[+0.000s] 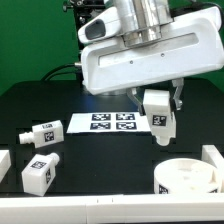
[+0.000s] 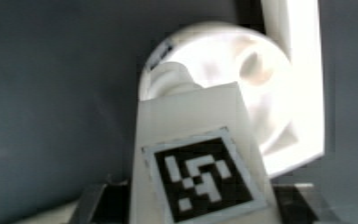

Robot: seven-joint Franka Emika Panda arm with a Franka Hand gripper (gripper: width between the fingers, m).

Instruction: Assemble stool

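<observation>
Over the black table (image 1: 20, 110) in the exterior view, my gripper (image 1: 159, 100) hangs with its jaws clamped on the held leg (image 1: 158, 120) of the stool, tag facing the camera. Below it, toward the exterior view's right, the round seat (image 1: 185, 178) lies on the table. A second leg (image 1: 42, 133) and a third leg (image 1: 38, 175) lie well apart from it at the exterior view's left, near the marker board (image 1: 112, 122).

From the wrist view, the held leg (image 2: 194, 140) fills the middle, tag showing, with the round seat (image 2: 229, 65) beyond its tip.
</observation>
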